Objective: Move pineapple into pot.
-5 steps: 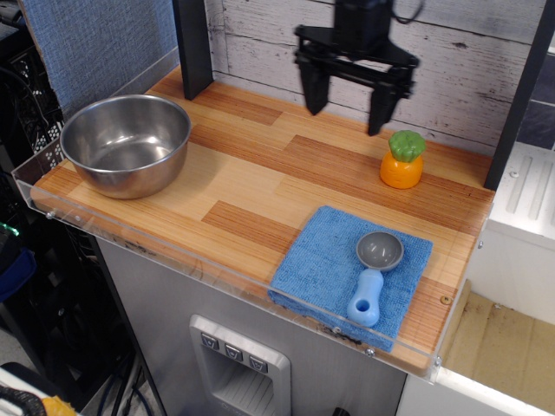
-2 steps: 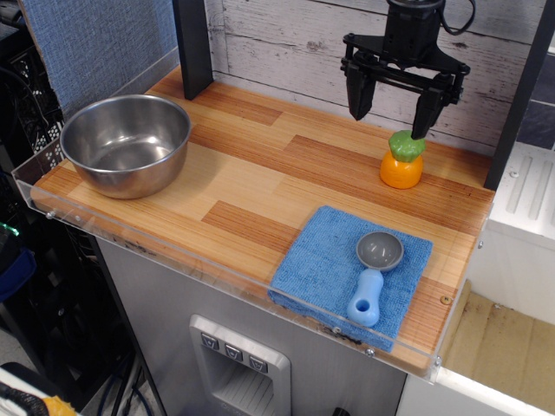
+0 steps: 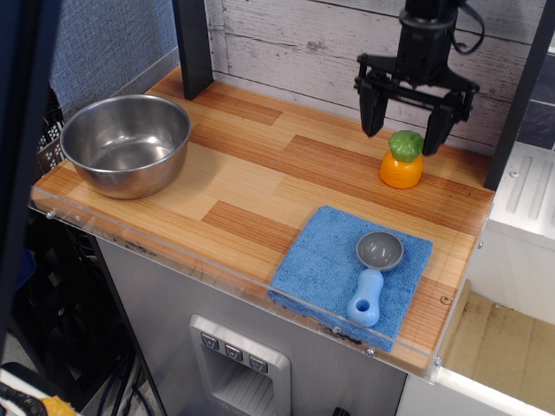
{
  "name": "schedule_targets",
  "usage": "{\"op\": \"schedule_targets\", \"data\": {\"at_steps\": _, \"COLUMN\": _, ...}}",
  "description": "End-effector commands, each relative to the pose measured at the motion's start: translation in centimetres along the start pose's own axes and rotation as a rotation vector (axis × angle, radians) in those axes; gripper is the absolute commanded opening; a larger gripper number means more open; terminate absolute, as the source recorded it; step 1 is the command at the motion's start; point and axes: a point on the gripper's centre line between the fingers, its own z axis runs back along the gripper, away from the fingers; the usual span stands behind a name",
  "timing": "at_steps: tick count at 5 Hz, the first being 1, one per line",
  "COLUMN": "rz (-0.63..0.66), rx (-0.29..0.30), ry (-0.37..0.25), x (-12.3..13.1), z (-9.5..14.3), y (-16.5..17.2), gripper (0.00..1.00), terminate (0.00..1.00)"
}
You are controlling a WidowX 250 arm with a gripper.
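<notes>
- Gripper (image 3: 405,128) has slid across from the middle of the back wall and dropped, so now it sits right over the pineapple (image 3: 402,159); a second ago it was well off to the side and higher up
- jaws are spread wide apart, one finger on each side of the green top, nothing held yet; can't really tell if either finger is touching the fruit
- pineapple hasn't budged; upright, orange body on the wood, back corner near the dark post on that side
- so my read: the approach is basically done and the grab is the step in hand; looks like it needs to come down a bit more and close around the fruit
- pot (image 3: 127,142) is all the way across the table from the pineapple, at the far end, with nothing inside; whole carry is still to do
- wooden tabletop (image 3: 260,173) has a clear plastic lip along the front; just in front of the pineapple there's a blue cloth (image 3: 351,264) with a blue-handled grey scoop (image 3: 375,273) lying on it
- behind the pineapple, a whitewashed plank wall (image 3: 286,48); also a dark out-of-focus bar now cuts down the edge of the view beyond the pot, wasn't there before
</notes>
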Motion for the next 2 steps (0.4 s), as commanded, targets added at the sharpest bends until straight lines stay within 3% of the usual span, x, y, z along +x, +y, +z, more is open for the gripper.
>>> {"op": "schedule_targets", "data": {"at_steps": 1, "rz": -0.017, "rx": -0.017, "ry": -0.036, "x": 1.11, "z": 0.50, "y": -0.13, "gripper": 1.00, "terminate": 0.00}}
{"op": "schedule_targets", "data": {"at_steps": 2, "rz": -0.020, "rx": -0.009, "ry": -0.033, "x": 1.07, "z": 0.33, "y": -0.29, "gripper": 0.00, "terminate": 0.00}}
